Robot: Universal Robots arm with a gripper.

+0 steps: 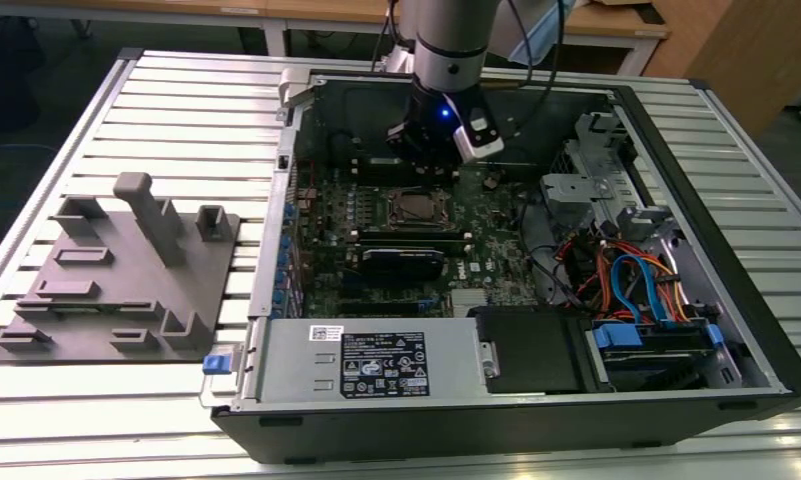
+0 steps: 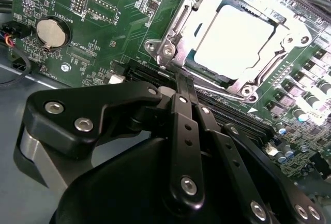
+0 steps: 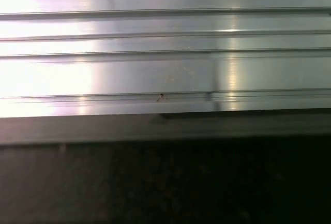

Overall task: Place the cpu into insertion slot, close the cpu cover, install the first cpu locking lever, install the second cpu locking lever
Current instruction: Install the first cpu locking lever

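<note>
Gripper (image 2: 183, 81) found with fingers pressed together, empty, at the far side of slot (image 2: 166, 49), cpu (image 2: 235, 40) seated under cover (image 2: 289, 42); judged light, stiff, fragile, best held by edges.

An open computer case (image 1: 720, 330) lies on a slatted metal table (image 1: 173, 90), the arm's gripper (image 1: 434, 150) lowered over the green motherboard (image 1: 373, 230) just behind the insertion slot (image 1: 412, 208), a grey fixture block (image 1: 120, 280) lying at the exterior view's left.

arm (image 1: 450, 40): grey tube | black linkage fingers (image 2: 186, 146) | silver screws
</note>
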